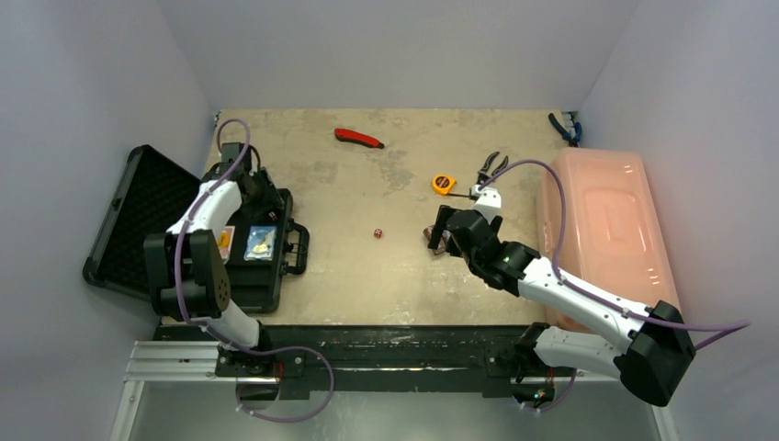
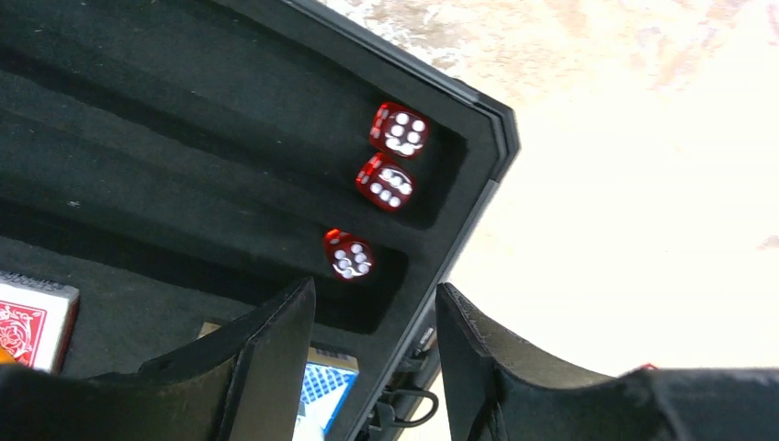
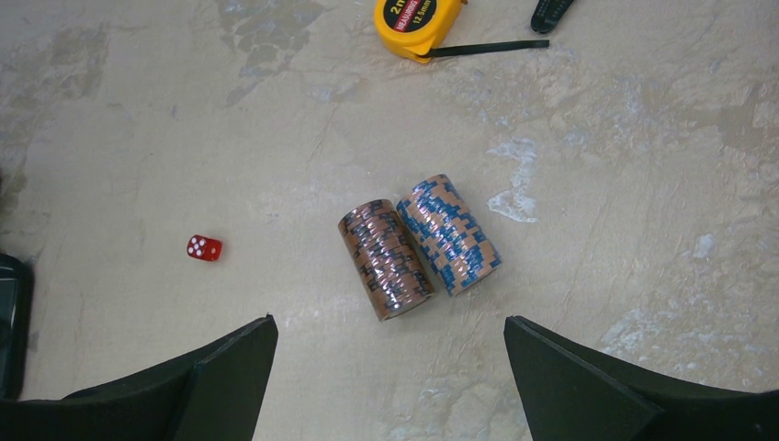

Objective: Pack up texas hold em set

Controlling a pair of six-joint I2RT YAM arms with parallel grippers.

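The black case (image 1: pixel 138 216) lies open at the left, its foam lid flat beside it. My left gripper (image 2: pixel 377 294) is open and empty over the case's corner (image 2: pixel 478 197). Three red dice (image 2: pixel 385 181) sit in the foam slots. A red card deck (image 2: pixel 32 322) and a blue one (image 2: pixel 326 390) lie in the case. My right gripper (image 3: pixel 390 322) is open and empty above two striped chip rolls (image 3: pixel 385 259) (image 3: pixel 447 234) that lie side by side on the table. A loose red die (image 3: pixel 204 247) lies to their left. No clear discs show.
A yellow tape measure (image 1: pixel 444 184) and black pliers (image 1: pixel 491 167) lie beyond the right gripper. A red-handled tool (image 1: pixel 357 138) lies at the back. A pink lidded bin (image 1: pixel 602 230) fills the right side, with blue-handled pliers (image 1: pixel 565 129) behind it.
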